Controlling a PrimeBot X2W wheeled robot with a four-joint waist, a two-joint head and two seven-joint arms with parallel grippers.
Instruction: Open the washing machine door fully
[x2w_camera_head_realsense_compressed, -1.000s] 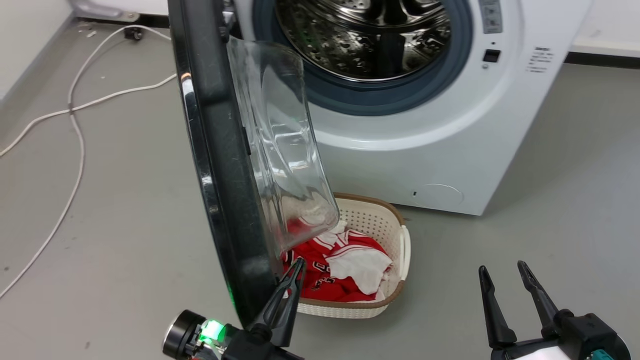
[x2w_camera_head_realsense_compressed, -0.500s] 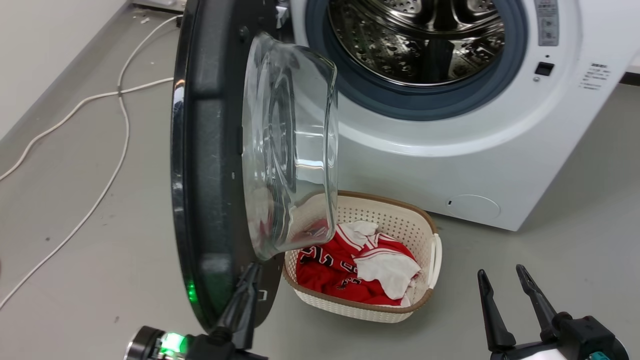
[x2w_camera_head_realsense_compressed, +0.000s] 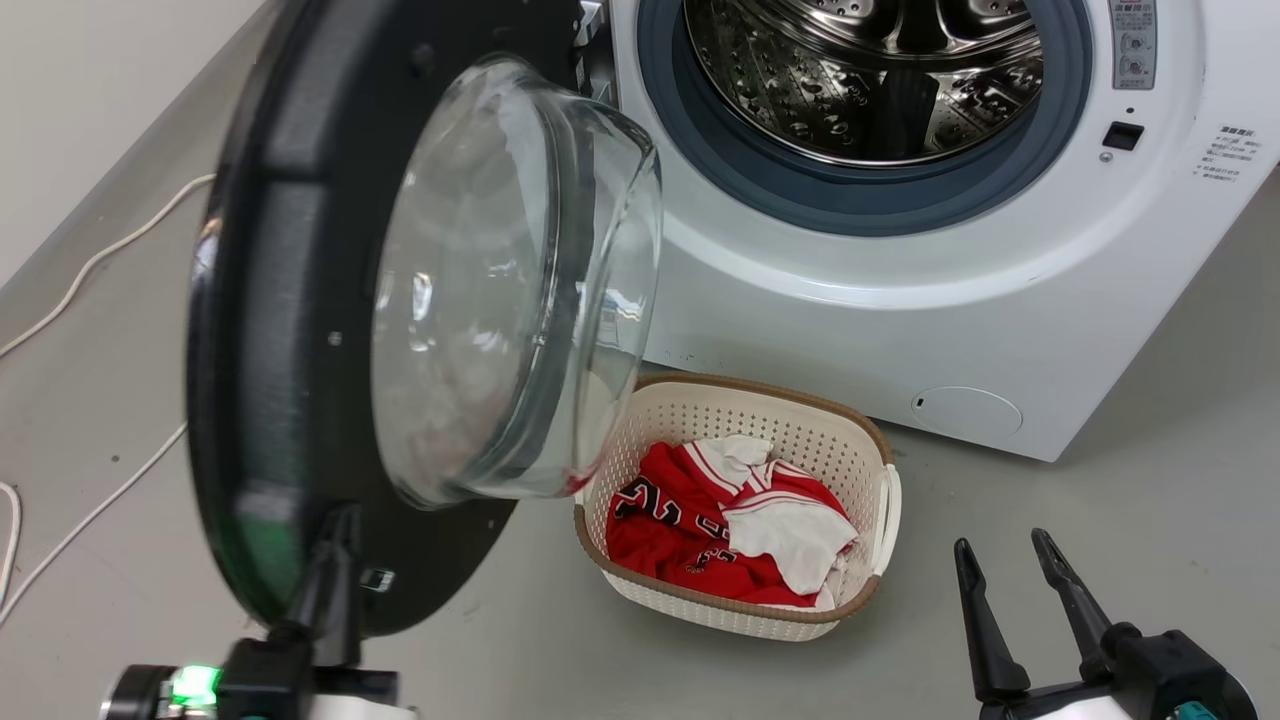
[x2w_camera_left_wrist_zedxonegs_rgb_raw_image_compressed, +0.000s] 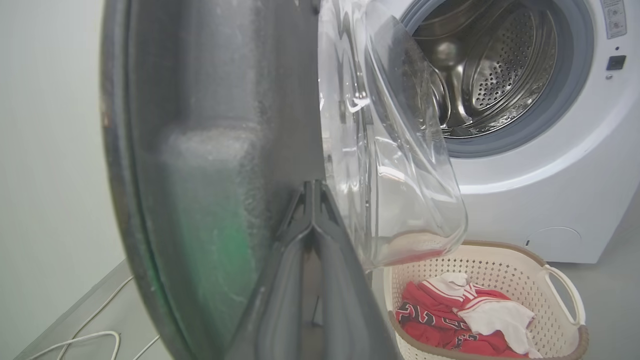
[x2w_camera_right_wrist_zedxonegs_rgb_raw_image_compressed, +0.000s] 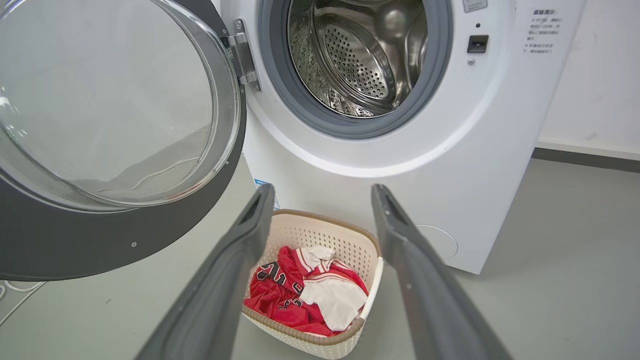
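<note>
Jaws on the left arm are drawn together, their dark fingers (x2w_camera_left_wrist_zedxonegs_rgb_raw_image_compressed: 285, 295) meeting at the tip with nothing between them. They lie against the inner face of the washing machine door (x2w_camera_head_realsense_compressed: 290, 330) near its lower rim; whether the tip presses on it or only sits just beside it is hard to say. The right jaws stand apart and empty, fingers (x2w_camera_head_realsense_compressed: 975, 620) low over the floor (x2w_camera_head_realsense_compressed: 1100, 500), well clear of the door.

A second ago the door showed nearly edge-on. Now its whole inner face and the glass bowl (x2w_camera_head_realsense_compressed: 500, 280) turn toward the head camera, and even allowing for the camera's own shift, it has swung wider on its hinge (x2w_camera_right_wrist_zedxonegs_rgb_raw_image_compressed: 243, 55). It hangs left of the steel drum (x2w_camera_head_realsense_compressed: 880, 70), past square to the machine front. I judge the task mostly done, with a last push perhaps left.

The bowl's lower edge overhangs the near corner of the basket (x2w_camera_head_realsense_compressed: 885, 470) without touching it. Left of the door lie bare floor and a white cable (x2w_camera_head_realsense_compressed: 100, 256), then the wall (x2w_camera_head_realsense_compressed: 80, 100), which bounds further swing.
</note>
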